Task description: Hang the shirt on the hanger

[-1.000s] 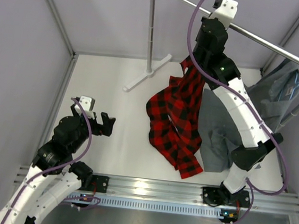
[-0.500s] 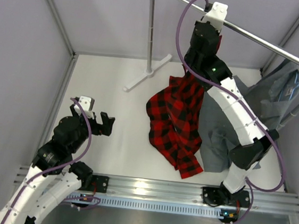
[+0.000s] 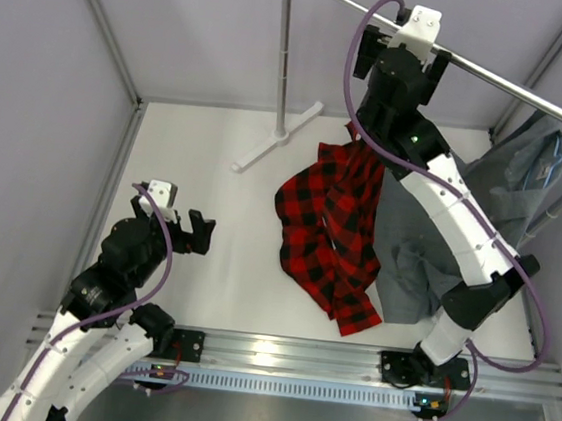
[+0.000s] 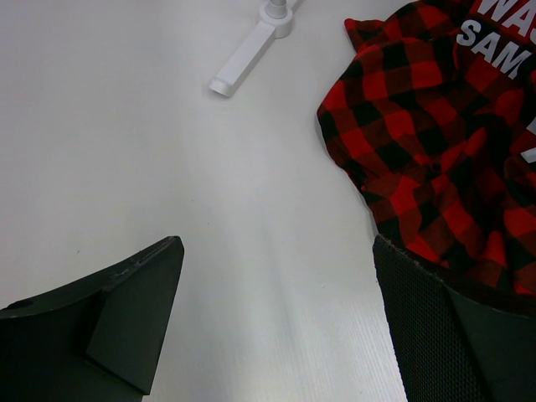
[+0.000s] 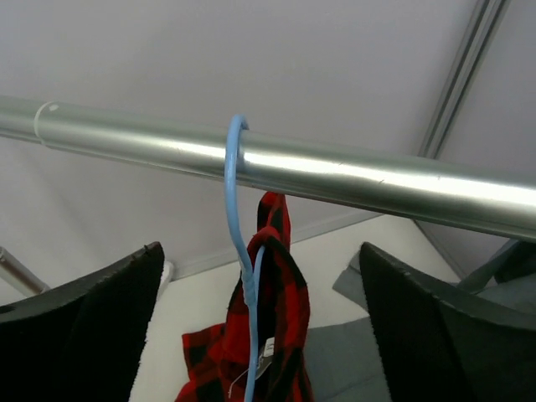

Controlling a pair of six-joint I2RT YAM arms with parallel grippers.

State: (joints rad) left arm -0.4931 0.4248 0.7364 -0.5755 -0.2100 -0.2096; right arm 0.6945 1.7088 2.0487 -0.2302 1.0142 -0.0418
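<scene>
The red-and-black plaid shirt (image 3: 330, 226) hangs from the light-blue hanger (image 5: 237, 193), its lower part spread on the table. The hanger's hook sits over the silver rail (image 5: 335, 172), and the shirt's collar (image 5: 280, 276) wraps the hanger's neck. My right gripper (image 5: 260, 251) is up at the rail (image 3: 496, 77), open, one finger on each side of the hanger and touching neither it nor the shirt. Over the left of the table, my left gripper (image 4: 276, 247) is open and holds nothing, with the shirt (image 4: 419, 142) to its right.
A grey garment (image 3: 413, 245) lies on the table right of the shirt, under my right arm. Another grey garment on a blue hanger (image 3: 526, 176) hangs at the rail's right end. The rack's white post and foot (image 3: 268, 139) stand at the back.
My right gripper has gone from shut to open, letting go of the hanger, which now hangs from the rail by its hook. The left arm has not moved.
</scene>
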